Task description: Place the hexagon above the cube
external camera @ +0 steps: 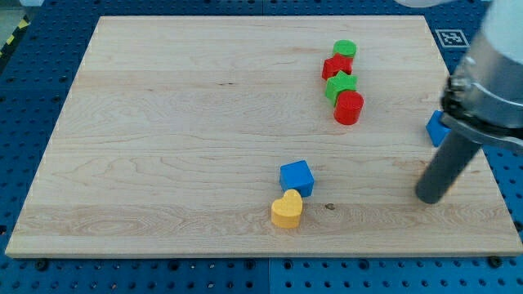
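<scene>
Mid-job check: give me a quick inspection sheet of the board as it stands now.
Surface: wooden board, flat, on a blue perforated base.
Job's things: blue cube touching yellow heart; yellow hexagon mostly hidden behind my finger; another blue block half hidden by the arm.
Clutter: green cylinder, red star, green star, red cylinder chained at upper right.
End effector: my tip right of the cube, holding the yellow hexagon.
Cables: nothing seen.
Surroundings: marker tag.

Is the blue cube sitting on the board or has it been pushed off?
On the board. The blue cube rests on the wooden board, touching the yellow heart below it, well inside the edges.
</scene>
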